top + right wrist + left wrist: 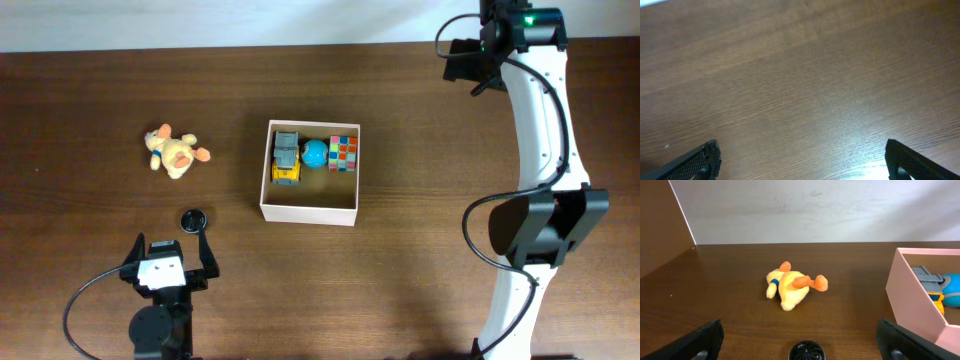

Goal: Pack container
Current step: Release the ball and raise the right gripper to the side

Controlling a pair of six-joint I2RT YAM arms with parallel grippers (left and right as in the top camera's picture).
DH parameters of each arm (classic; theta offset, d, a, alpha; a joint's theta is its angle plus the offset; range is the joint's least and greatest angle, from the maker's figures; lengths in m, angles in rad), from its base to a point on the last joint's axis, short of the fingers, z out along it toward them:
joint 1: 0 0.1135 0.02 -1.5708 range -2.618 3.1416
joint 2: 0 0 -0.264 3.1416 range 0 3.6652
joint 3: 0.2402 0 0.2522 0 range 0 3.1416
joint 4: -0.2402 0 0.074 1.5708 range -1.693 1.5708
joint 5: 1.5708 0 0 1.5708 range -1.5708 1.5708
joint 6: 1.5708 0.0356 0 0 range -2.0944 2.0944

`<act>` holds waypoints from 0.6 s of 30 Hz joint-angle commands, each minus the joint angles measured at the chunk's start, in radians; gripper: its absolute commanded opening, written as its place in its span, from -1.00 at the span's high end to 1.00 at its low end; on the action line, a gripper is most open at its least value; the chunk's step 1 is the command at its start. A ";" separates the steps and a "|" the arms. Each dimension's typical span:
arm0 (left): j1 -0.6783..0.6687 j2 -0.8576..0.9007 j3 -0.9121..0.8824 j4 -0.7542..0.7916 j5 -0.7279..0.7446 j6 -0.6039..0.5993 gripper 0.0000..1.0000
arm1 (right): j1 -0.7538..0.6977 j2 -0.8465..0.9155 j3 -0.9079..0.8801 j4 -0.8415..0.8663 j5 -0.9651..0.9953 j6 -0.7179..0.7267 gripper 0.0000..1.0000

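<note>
Ahead of the left gripper's (172,242) released jaws, the plush duck (790,286) is lying loose, so they should be centring on its body before closing; the container (912,297) is sitting to their right, and the right gripper (800,160) is hanging spread over the table (800,75).

Left tool (172,250) gapes wide near its base; right tool (801,162), arm stretched far forward, also gapes, empty
</note>
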 commanded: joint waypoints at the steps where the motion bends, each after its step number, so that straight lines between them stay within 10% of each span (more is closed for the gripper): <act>1: 0.001 -0.005 -0.005 0.000 0.010 -0.006 -0.98 | -0.009 0.004 -0.017 0.006 0.019 0.027 -0.97; 18: 0.002 -0.005 -0.005 0.084 -0.015 0.024 -0.99 | -0.007 0.004 -0.018 0.006 0.019 0.027 -0.97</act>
